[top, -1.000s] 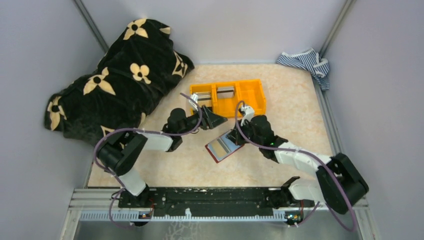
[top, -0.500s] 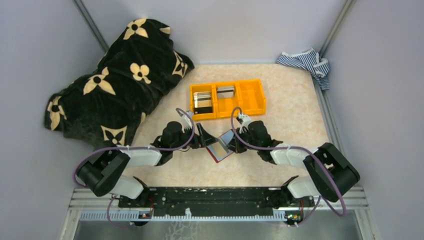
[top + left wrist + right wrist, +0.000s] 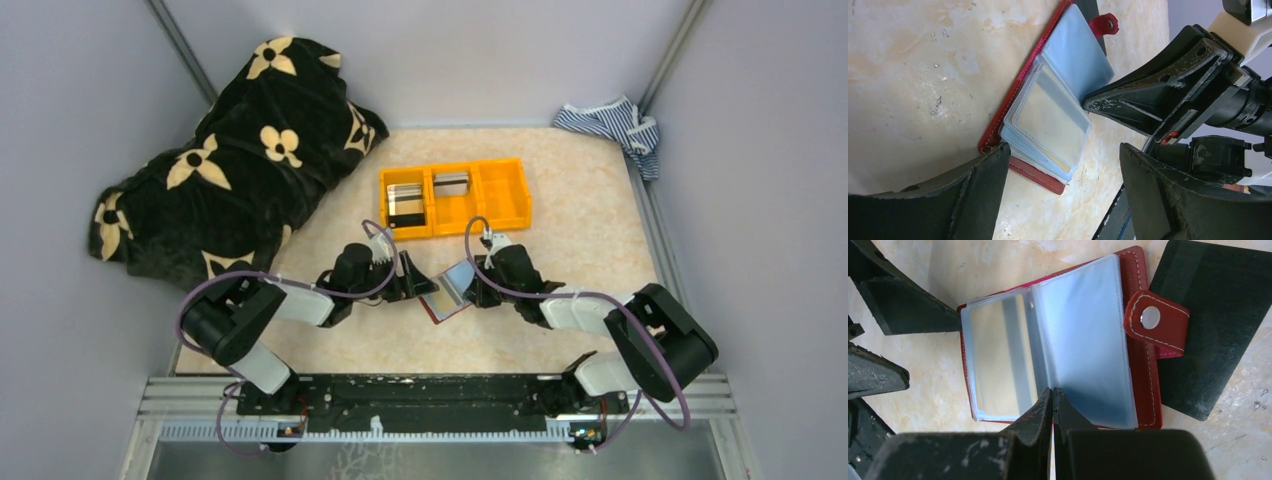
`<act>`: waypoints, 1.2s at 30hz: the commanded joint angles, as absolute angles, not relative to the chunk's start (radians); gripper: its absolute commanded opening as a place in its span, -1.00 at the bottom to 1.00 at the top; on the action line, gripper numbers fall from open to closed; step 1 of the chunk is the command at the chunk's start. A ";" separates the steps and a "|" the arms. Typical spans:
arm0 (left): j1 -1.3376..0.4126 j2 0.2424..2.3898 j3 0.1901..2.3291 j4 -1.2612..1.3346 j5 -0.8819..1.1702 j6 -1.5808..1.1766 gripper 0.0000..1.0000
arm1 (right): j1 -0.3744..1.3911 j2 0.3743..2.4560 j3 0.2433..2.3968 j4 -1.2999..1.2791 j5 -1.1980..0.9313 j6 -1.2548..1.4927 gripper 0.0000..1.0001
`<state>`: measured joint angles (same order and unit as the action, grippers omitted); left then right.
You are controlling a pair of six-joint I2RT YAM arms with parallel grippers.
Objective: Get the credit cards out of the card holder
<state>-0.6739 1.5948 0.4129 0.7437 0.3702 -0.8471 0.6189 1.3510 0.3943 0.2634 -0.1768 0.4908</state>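
Though farther before, left claw (image 3: 418, 281) closer.

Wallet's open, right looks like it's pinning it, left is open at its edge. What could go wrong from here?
1. The right pincer is shut and seems to pin the card holder by its tips only, near the fold; a pull could slide or swing it.
2. The open left pincer straddles the holder's end, so it may clamp sleeve and cover, not just the pale card.
3. Both pincers sit close over the holder; closing could knock them together.
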 commanded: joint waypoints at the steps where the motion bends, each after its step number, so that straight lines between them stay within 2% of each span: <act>1: -0.640 1.622 0.442 0.736 0.396 -0.826 0.73 | 0.621 1.356 0.409 0.265 -0.200 0.488 -1.00; 6: -0.606 1.622 0.477 0.737 0.418 -0.825 0.73 | 0.635 1.317 0.365 0.320 -0.265 0.549 -1.00; 13: -0.599 1.624 0.543 0.726 0.421 -0.816 0.74 | 0.690 1.300 0.381 0.319 -0.259 0.556 -1.00; 22: -0.589 1.531 0.521 0.673 0.428 -0.829 0.74 | 0.689 1.307 0.383 0.351 -0.230 0.572 -1.00; 29: -0.597 1.487 0.440 0.726 0.470 -0.899 0.73 | 0.679 1.333 0.408 0.352 -0.203 0.560 -1.00; 36: -0.625 1.575 0.420 0.878 0.555 -1.006 0.72 | 0.651 1.381 0.445 0.320 -0.185 0.565 -1.00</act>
<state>-0.6044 1.5280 0.4343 0.7555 0.4931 -0.9367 0.6636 1.3540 0.3836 0.2993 -0.2047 0.5655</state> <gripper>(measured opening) 0.864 0.006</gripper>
